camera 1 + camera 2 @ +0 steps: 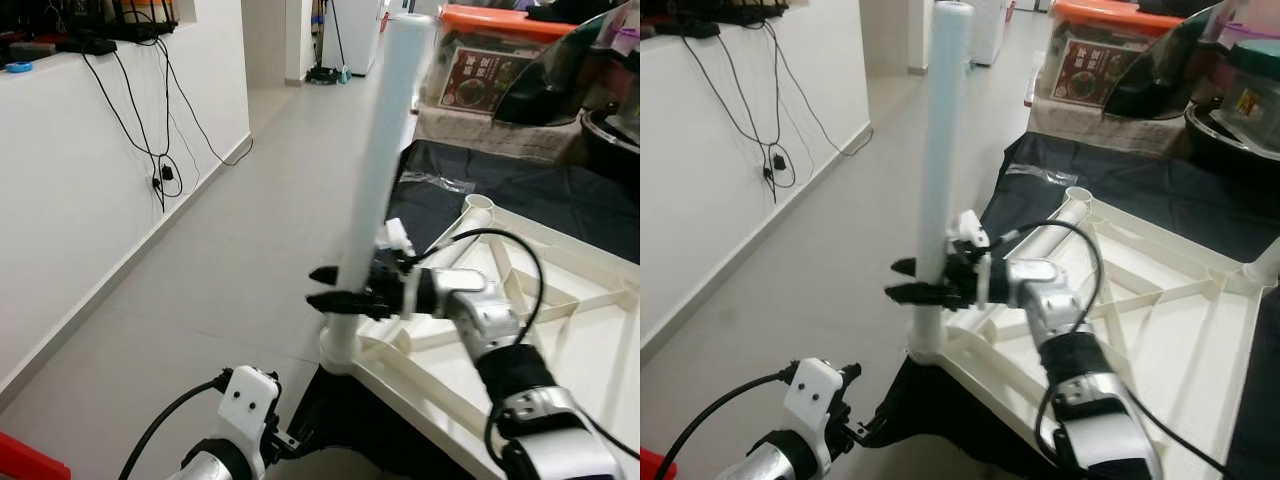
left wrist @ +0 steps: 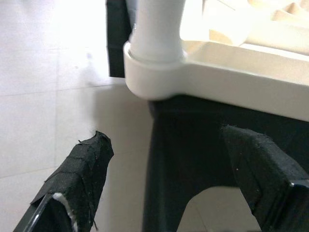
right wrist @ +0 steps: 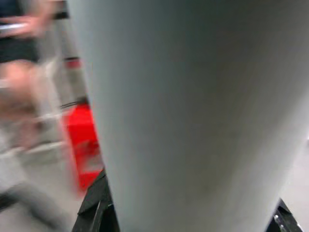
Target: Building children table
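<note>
The white children's table top [image 1: 590, 350] lies upside down on a black cloth. A long white table leg [image 1: 385, 150] stands upright in its near corner socket [image 2: 154, 82]. My right gripper [image 1: 325, 287] reaches in from the right and is shut on the leg just above the socket, its black fingertips poking out past the leg on the left. In the right wrist view the leg [image 3: 193, 111] sits very close. My left gripper [image 2: 169, 142] hangs open low beside the table's corner, below the socket, holding nothing. Its white wrist [image 1: 245, 400] sits at the lower left.
A second empty socket [image 1: 478, 205] is at the table top's far corner. The black cloth [image 1: 530, 190] covers the support. An orange-lidded box [image 1: 495, 55] stands behind. At left, a white wall carries hanging cables [image 1: 150, 130]. Pale tiled floor [image 1: 230, 260] lies between. A red object [image 1: 20, 462] sits bottom left.
</note>
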{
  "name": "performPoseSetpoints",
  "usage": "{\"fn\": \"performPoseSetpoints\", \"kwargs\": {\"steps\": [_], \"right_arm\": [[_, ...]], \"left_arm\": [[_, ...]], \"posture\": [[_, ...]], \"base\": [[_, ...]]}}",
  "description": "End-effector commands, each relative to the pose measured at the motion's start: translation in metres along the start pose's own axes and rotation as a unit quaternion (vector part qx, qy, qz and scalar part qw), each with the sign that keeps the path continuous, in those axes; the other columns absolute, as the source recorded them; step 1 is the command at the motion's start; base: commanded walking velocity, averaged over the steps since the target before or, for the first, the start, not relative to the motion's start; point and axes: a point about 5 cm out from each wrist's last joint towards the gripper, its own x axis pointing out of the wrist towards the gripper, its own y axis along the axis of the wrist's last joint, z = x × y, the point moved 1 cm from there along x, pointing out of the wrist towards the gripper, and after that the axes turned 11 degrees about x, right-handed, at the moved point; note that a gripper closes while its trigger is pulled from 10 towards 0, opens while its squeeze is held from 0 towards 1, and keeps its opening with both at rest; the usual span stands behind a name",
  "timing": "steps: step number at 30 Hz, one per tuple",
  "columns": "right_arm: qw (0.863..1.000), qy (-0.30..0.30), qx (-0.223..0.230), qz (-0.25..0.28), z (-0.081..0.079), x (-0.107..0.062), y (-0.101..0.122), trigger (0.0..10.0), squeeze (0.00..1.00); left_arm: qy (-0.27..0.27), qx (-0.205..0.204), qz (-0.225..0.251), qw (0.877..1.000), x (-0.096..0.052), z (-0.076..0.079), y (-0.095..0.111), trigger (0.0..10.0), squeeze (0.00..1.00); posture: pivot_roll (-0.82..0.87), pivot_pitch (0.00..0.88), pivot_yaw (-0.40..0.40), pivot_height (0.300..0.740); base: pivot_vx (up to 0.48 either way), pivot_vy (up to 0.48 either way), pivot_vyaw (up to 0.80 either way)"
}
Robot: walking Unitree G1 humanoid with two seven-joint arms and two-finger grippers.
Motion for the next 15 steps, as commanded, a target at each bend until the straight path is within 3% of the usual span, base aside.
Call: {"fn": "performPoseSetpoints", "kwargs": {"steps": [1,3,6,7,8,9,10,11,12,13,15], "right_arm": [[0.991,-0.134,0.012,0.006,0.023,-0.015,-0.005,0.0,0.00],[0.969,-0.242,0.015,0.055,0.036,-0.026,0.000,0.0,0.00],[0.887,-0.449,0.028,0.104,0.054,-0.059,0.002,0.0,0.00],[0.887,-0.449,0.028,0.104,0.054,-0.059,0.002,0.0,0.00],[0.841,-0.526,0.035,0.118,0.054,-0.074,-0.001,0.0,0.00],[0.841,-0.526,0.035,0.118,0.054,-0.074,-0.001,0.0,0.00],[0.802,-0.582,0.033,0.128,0.050,-0.086,-0.004,0.0,0.00],[0.774,-0.619,0.031,0.133,0.047,-0.095,-0.006,0.0,0.00],[0.734,-0.660,0.052,0.151,0.037,-0.099,-0.013,0.0,0.00],[0.734,-0.660,0.052,0.151,0.037,-0.099,-0.013,0.0,0.00],[0.691,-0.697,0.094,0.167,0.021,-0.094,-0.025,0.0,0.00]], "left_arm": [[-0.003,-0.005,-0.004,1.000,-0.001,0.002,-0.002,10.0,0.00],[-0.004,-0.006,-0.004,1.000,-0.001,0.001,-0.002,10.0,0.00],[-0.007,-0.004,-0.005,1.000,-0.001,0.001,-0.003,10.0,0.00],[-0.007,-0.004,-0.005,1.000,-0.001,0.001,-0.003,10.0,0.00],[-0.007,-0.004,-0.005,1.000,0.000,0.000,-0.003,10.0,0.00],[-0.007,-0.004,-0.005,1.000,0.000,0.000,-0.003,10.0,0.00],[-0.008,-0.004,-0.005,1.000,0.000,0.000,-0.003,10.0,0.00],[-0.008,-0.004,-0.005,1.000,0.000,-0.001,-0.003,10.0,0.00],[-0.008,-0.003,-0.005,1.000,0.001,-0.001,-0.003,10.0,0.00],[-0.008,-0.003,-0.005,1.000,0.001,-0.001,-0.003,10.0,0.00],[-0.007,-0.001,-0.005,1.000,0.001,-0.002,-0.003,10.0,0.00]], "posture": [[0.14,0.021,-0.079,0.740],[0.13,0.020,-0.072,0.740],[0.13,0.023,-0.066,0.740],[0.13,0.023,-0.066,0.740],[0.12,0.024,-0.064,0.740],[0.12,0.024,-0.064,0.740],[0.12,0.025,-0.062,0.740],[0.12,0.025,-0.062,0.740],[0.12,0.027,-0.063,0.740],[0.12,0.027,-0.063,0.740],[0.13,0.028,-0.061,0.740]], "base": [[0.000,0.000,0.00],[0.000,0.000,0.00],[0.000,0.000,0.00],[0.000,0.000,0.00],[0.000,0.000,0.00],[0.000,0.000,0.00],[0.000,0.000,0.00],[0.000,0.000,0.00],[0.000,0.000,0.00],[0.000,0.000,0.00],[0.000,0.000,0.00]]}}
